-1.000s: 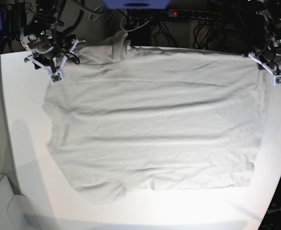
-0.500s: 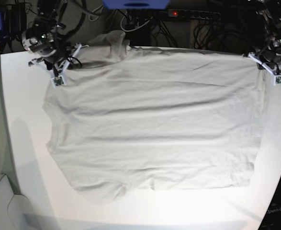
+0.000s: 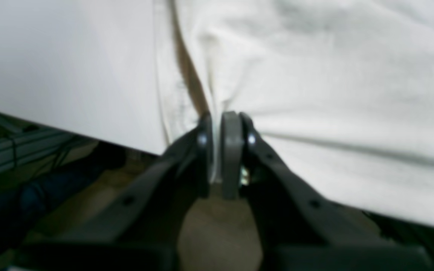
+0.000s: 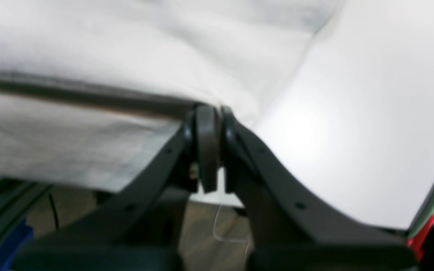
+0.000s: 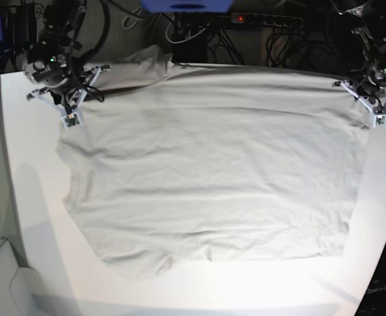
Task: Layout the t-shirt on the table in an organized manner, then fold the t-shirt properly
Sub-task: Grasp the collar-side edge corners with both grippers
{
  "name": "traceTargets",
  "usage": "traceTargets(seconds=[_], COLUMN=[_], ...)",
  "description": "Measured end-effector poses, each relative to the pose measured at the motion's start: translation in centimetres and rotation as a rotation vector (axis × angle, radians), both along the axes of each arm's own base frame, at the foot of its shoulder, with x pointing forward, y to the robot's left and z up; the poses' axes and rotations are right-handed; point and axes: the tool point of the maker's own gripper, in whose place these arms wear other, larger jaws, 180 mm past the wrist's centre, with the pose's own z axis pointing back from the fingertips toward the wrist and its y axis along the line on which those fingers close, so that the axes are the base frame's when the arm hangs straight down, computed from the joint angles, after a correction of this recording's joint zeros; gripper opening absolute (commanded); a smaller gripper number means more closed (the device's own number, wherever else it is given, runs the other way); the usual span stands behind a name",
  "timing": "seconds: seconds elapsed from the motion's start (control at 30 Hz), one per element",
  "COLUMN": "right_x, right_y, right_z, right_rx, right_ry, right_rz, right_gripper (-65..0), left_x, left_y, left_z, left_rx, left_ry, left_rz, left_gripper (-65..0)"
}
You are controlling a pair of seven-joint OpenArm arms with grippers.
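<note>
Both hands now clamped on t-shirt (image 5: 212, 164), right hand (image 4: 213, 113) newly.

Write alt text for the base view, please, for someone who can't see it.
A pale t-shirt lies spread almost flat on a white table. At its far corners, the right gripper and left gripper are each shut on its edge. Cables clutter the dark background.
</note>
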Motion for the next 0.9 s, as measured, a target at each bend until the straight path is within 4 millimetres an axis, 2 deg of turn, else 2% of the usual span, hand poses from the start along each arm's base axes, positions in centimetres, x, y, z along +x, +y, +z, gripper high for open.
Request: traceTargets(seconds=[0.2, 0.37, 0.53, 0.63, 0.73, 0.9], right_x=[0.3, 0.9, 2.7, 2.6, 2.7, 2.4], right_y=[-0.6, -0.8, -0.8, -0.9, -0.9, -0.9], right_z=[1.2, 2.2, 3.2, 3.2, 3.2, 3.1], right_rx=[-0.03, -0.046, -0.051, -0.053, -0.055, -0.055], right_ry=[-0.028, -0.056, -0.105, -0.101, -0.101, -0.094], right_rz=[0.001, 0.003, 0.003, 0.001, 0.002, 0.001], right_gripper=[-65.0, -65.0, -65.0, -65.0, -65.0, -65.0], left_x=[0.2, 1.5, 3.0, 4.0, 3.5, 0.5], left_y=[-0.2, 0.0, 0.2, -0.2, -1.0, -0.8], left_z=[0.5, 2.5, 3.4, 3.9, 3.1, 1.6], left_rx=[0.005, 0.044, 0.054, 0.045, 0.023, 0.024], left_ry=[0.004, -0.053, -0.085, -0.119, -0.105, 0.0], left_rz=[-0.002, -0.019, -0.017, -0.018, -0.015, -0.004], left_gripper=[-60.2, -60.2, -60.2, -60.2, -60.2, -60.1])
